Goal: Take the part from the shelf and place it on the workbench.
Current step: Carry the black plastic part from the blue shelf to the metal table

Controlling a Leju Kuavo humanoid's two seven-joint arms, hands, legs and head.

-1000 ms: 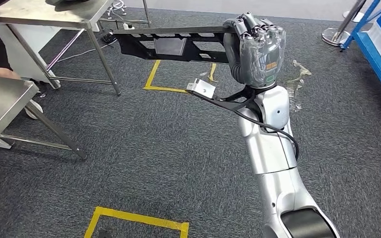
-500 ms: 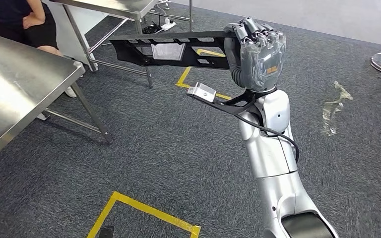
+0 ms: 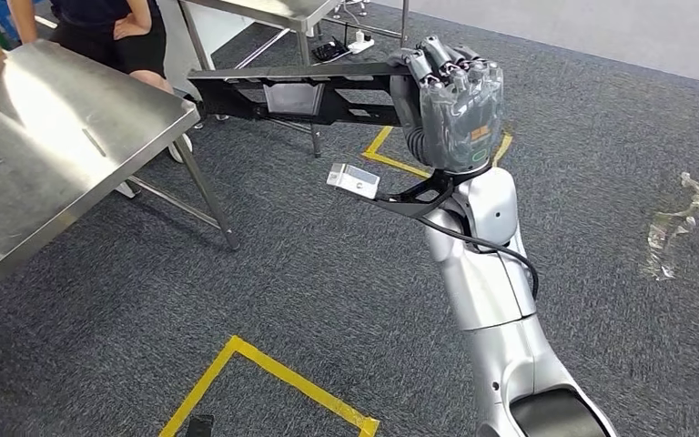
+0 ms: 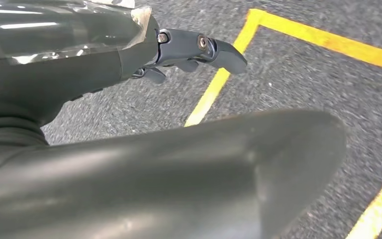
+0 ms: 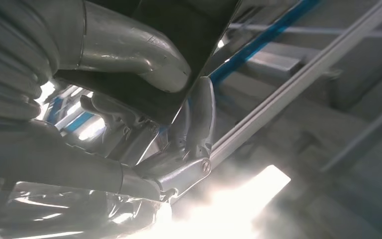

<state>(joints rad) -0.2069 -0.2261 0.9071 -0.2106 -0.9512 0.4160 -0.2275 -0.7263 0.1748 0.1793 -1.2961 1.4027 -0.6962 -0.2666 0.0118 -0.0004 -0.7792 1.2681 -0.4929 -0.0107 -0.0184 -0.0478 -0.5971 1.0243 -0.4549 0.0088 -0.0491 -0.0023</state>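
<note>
Part [image 3: 296,96], level, long axis pointing left from right hand [image 3: 450,105], apparently gripped

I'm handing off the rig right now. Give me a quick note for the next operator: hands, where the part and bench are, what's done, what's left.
Right hand: raised, gripping one end of the long black part, which juts out level toward the robot's left.
Left hand: holds nothing, hanging over the carpet by yellow floor tape; fingers open.
Workbench: steel table ahead to the left; the part's far end is near its corner but not resting on it.
Done: part is in hand.
Left: bring it over the bench, set it down, let go. A person sits behind the bench.
</note>
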